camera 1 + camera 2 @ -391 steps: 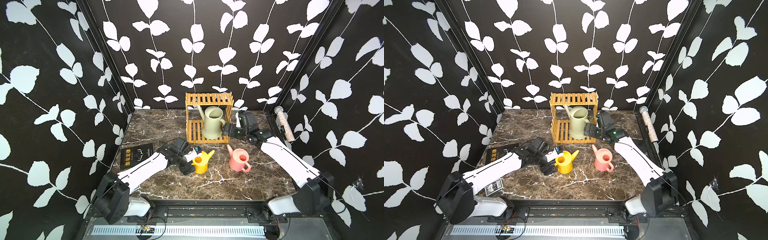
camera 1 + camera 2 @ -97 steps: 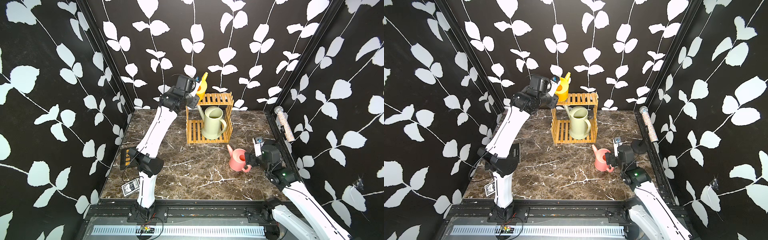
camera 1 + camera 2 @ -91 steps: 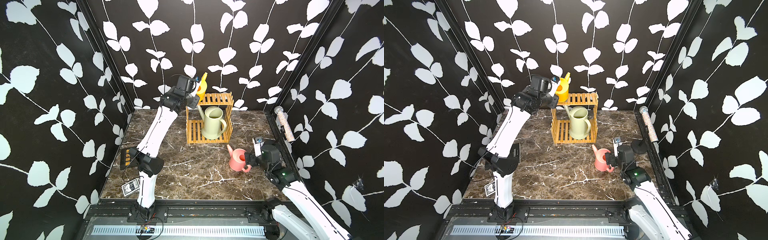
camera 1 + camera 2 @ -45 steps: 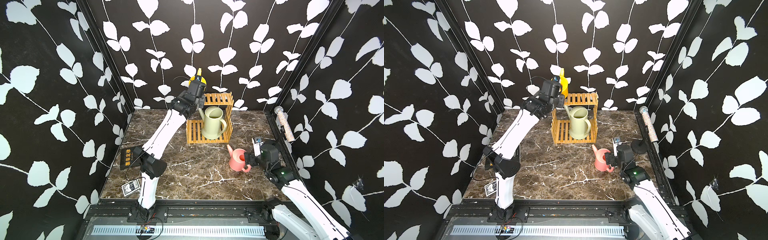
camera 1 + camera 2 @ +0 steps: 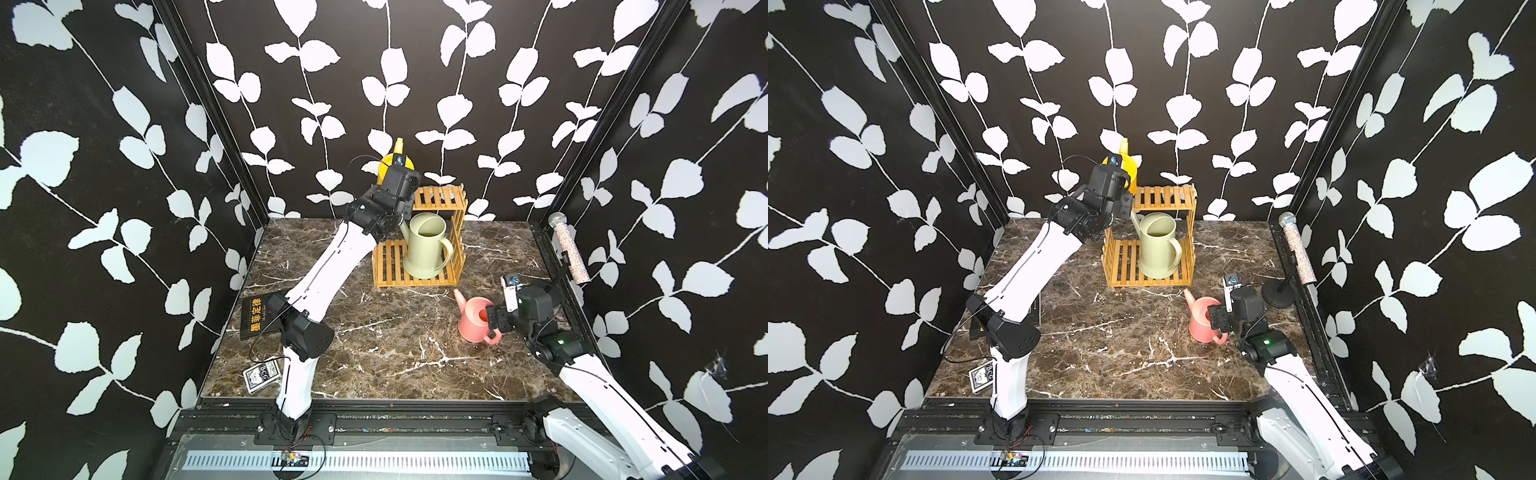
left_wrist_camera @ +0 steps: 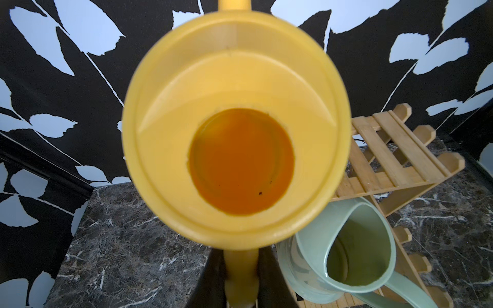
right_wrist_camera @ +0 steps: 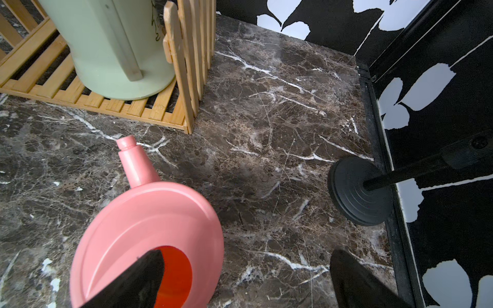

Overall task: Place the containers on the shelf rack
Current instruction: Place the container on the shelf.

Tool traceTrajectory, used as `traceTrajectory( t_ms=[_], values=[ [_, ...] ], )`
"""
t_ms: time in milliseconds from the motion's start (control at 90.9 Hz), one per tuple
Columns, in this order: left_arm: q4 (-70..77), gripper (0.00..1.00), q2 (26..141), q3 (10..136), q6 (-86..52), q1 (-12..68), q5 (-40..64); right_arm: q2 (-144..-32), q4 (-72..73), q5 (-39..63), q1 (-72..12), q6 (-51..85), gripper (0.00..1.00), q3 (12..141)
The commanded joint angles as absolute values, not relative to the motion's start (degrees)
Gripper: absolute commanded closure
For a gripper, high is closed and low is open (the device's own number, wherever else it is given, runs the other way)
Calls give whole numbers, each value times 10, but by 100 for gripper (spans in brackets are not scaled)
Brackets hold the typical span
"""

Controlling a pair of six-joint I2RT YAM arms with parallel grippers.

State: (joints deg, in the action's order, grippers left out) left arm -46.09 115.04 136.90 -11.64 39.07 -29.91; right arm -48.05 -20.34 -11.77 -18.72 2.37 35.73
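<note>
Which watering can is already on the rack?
The sage-green can, upright on the lower tier of the rack. The yellow can is on the top tier, still gripped by the left end effector; the pink can stands on the table.

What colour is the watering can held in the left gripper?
Yellow, with a darker orange-looking inside. The watering can shows best in the left wrist view.

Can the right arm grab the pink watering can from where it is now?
Probably yes. The right pincer is open right over the pink watering can, one finger above its hole, the other outside, and nothing sits between them.
</note>
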Motion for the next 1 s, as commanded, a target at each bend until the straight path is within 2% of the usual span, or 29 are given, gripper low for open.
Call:
traceTrajectory(
  t_ms=[0,132,286,990],
  values=[
    [-452,91,1116,1370,-144,381,-279,-476,-183,-117,-185,31,1,354],
    [-454,87,1121,1370,-156,374,-255,-478,-183,-117,-185,30,2,354],
    [-454,77,1125,1370,-161,371,-246,-484,-178,-116,-185,29,1,354],
    [-445,62,1151,1365,-172,337,-230,-493,-177,-113,-186,26,1,355]
  ],
)
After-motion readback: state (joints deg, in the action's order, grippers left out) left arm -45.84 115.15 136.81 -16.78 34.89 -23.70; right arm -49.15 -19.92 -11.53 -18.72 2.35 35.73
